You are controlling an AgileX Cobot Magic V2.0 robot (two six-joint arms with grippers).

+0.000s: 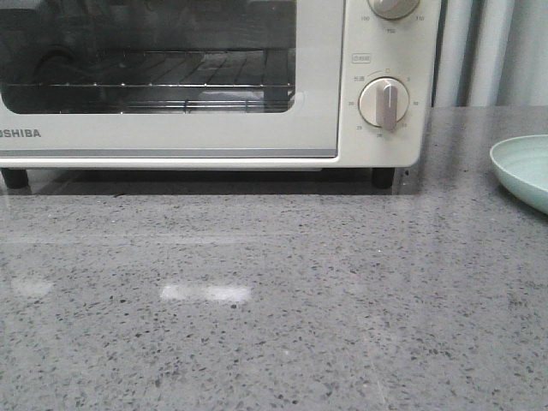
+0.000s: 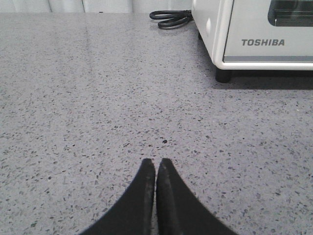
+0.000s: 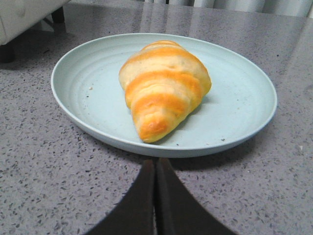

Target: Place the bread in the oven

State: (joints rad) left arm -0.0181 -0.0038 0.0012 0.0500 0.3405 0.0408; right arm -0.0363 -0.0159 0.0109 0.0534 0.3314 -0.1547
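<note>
The bread [image 3: 164,90], a golden-orange roll with pale stripes, lies on a pale green plate [image 3: 83,93] in the right wrist view. My right gripper [image 3: 155,162] is shut and empty, just short of the plate's near rim. The cream-white oven [image 1: 171,137] stands at the back of the table in the front view, door closed, wire rack visible behind the glass. Its corner also shows in the left wrist view [image 2: 254,44]. My left gripper [image 2: 156,162] is shut and empty over bare countertop, some way from the oven. Neither gripper shows in the front view.
The plate's edge [image 1: 522,171] shows at the far right of the front view. A coiled black cable [image 2: 171,18] lies behind the oven's side. The oven has beige dials [image 1: 384,103] and black feet [image 1: 383,177]. The countertop is grey speckled stone.
</note>
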